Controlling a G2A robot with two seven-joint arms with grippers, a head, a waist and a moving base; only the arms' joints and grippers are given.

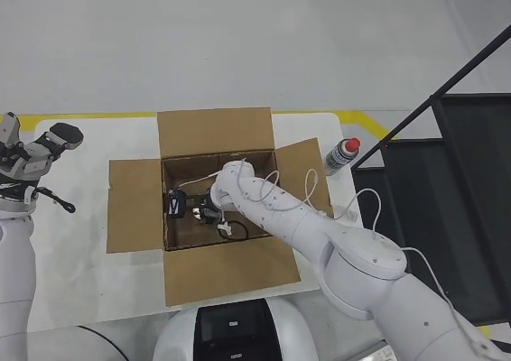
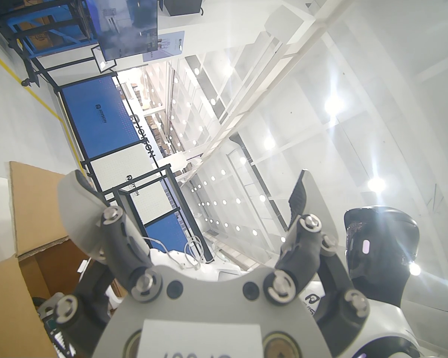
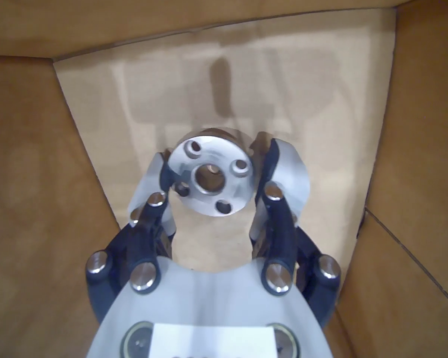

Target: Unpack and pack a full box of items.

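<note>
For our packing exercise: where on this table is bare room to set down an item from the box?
Widest bare patch: the table between the left flap of the box and the left gripper, running to the near edge. Crowded: the right side, where the bottle stands by the right flap and the right arm crosses into the box.

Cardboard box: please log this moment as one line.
right gripper: closing on round silver metal flange, inside open brown cardboard box | left gripper: open, empty | red-capped white can: on white table
</note>
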